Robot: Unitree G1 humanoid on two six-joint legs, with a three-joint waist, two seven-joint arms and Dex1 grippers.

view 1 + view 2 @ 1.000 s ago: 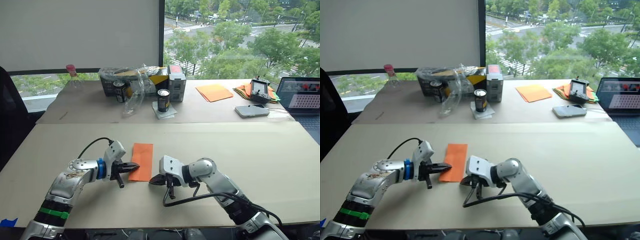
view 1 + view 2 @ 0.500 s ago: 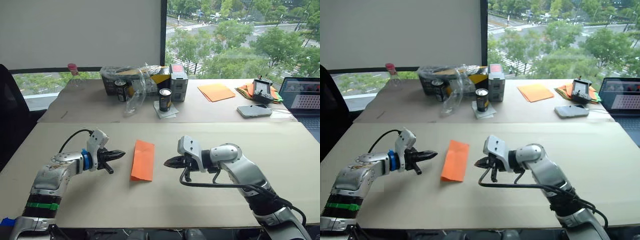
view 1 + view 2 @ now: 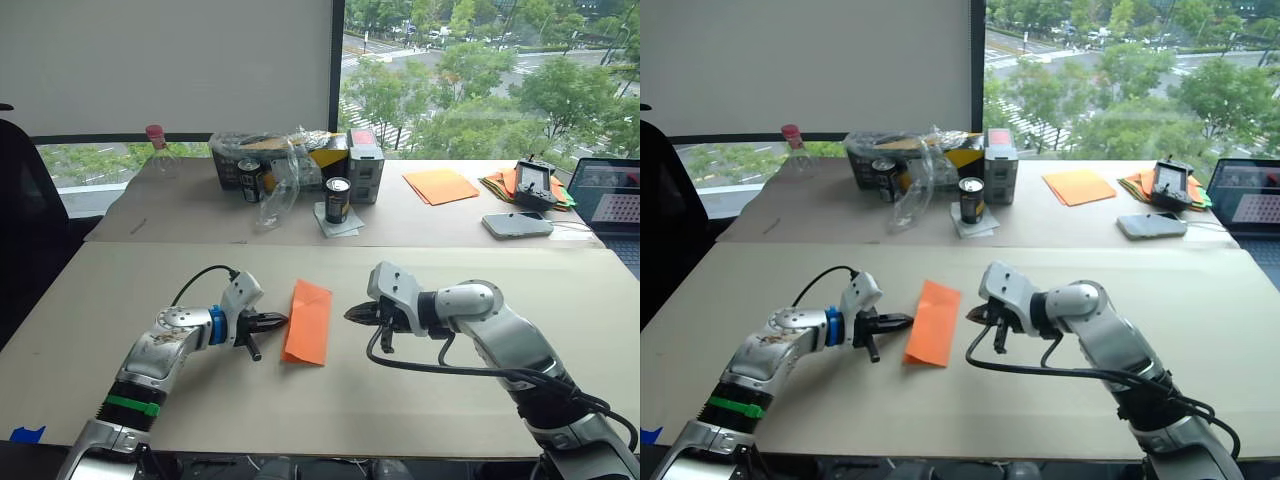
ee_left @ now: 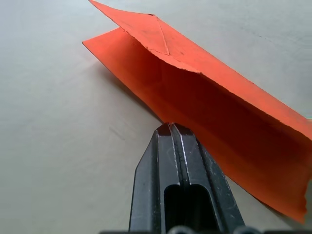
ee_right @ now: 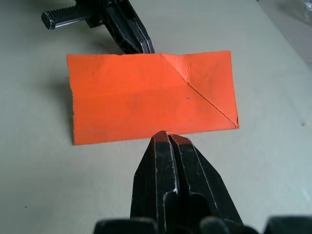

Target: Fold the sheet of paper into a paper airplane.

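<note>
Here, creased sheet of paper [image 3: 308, 321], no legible writing

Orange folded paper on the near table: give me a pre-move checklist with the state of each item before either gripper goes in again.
1. The bright orange creased sheet of paper lies free on the tan table, held by neither gripper: ok.
2. Left gripper, black fingers shut, tips at the paper's left long edge: ok for pushing, not ok for grasping.
3. Right gripper, fingers shut, tips close to the right long edge: same.
4. Paper flat: not ok; the left wrist view shows its upper layer lifted along that edge.
5. Diagonal crease at one end visible: ok.
6. Contact between fingertips and paper: cannot tell for the left, none for the right.
</note>
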